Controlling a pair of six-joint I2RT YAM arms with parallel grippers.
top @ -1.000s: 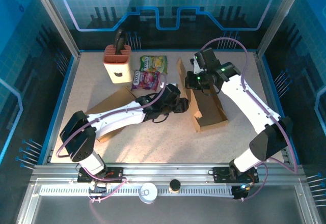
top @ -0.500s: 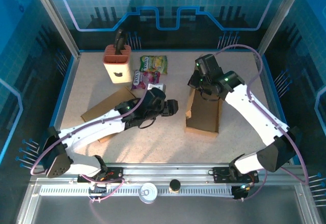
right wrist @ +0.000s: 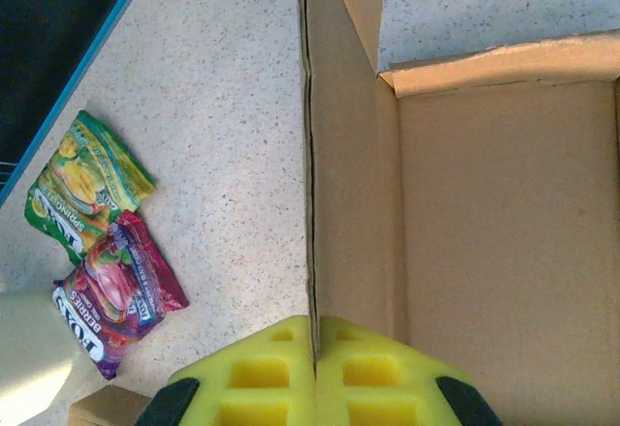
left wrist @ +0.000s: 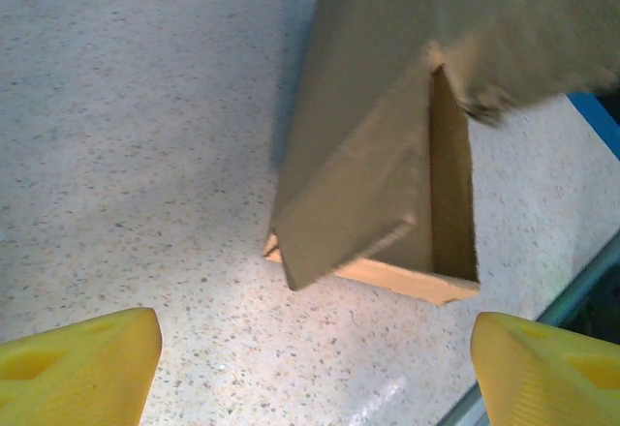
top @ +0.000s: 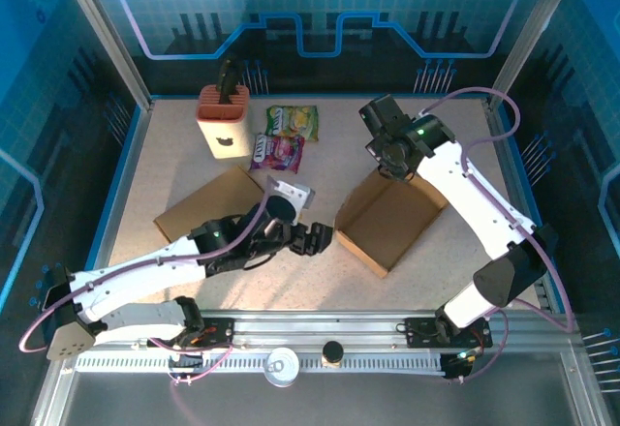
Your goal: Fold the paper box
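Speckled table (top: 329,169) — cardboard box (top: 392,218) right of centre.
Right gripper (right wrist: 314,349) pinches the box's wall between closed pads; left gripper (left wrist: 315,368) — fingers spread wide, empty — just beside the box.

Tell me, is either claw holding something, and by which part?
The right gripper pinches the paper box by one side wall's edge. The left gripper is open, holding nothing.

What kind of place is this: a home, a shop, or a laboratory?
Most likely a robotics lab test cell: a metal frame with blue printed panels encloses a speckled table, and the left arm and right arm are bolted to a rail at its near edge.
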